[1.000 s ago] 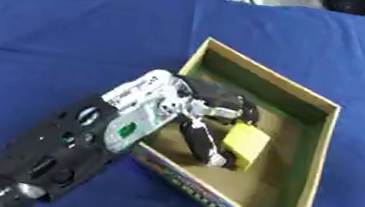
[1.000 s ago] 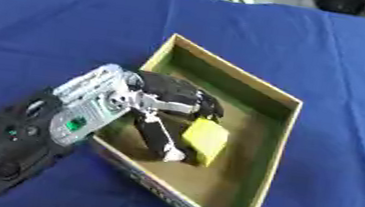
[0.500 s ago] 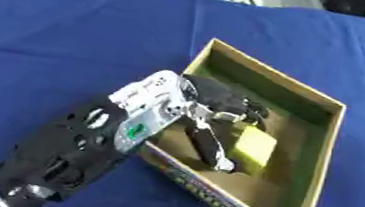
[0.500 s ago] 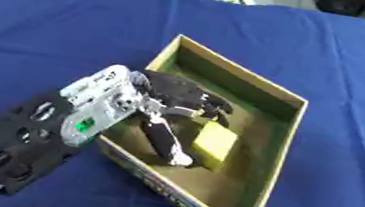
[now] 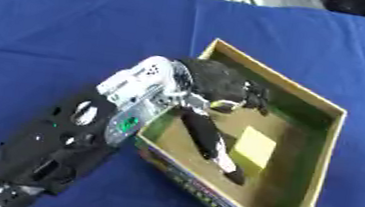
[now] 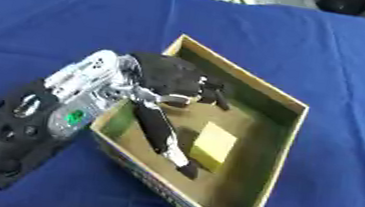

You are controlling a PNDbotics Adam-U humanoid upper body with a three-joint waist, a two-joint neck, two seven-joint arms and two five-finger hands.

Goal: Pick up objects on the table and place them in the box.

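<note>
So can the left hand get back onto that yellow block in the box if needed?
Probably yes: the left hand hangs inside the box, right beside the yellow block, with nothing between them.

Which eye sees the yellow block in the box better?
The right eye view, a little: the yellow block lies whole on the box floor, apart from the left hand. The left eye view shows the same block, just as unhidden, only slightly shifted.

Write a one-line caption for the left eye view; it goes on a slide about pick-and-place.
Robot's left hand reaches into the open box beside a yellow block on its floor.
</note>
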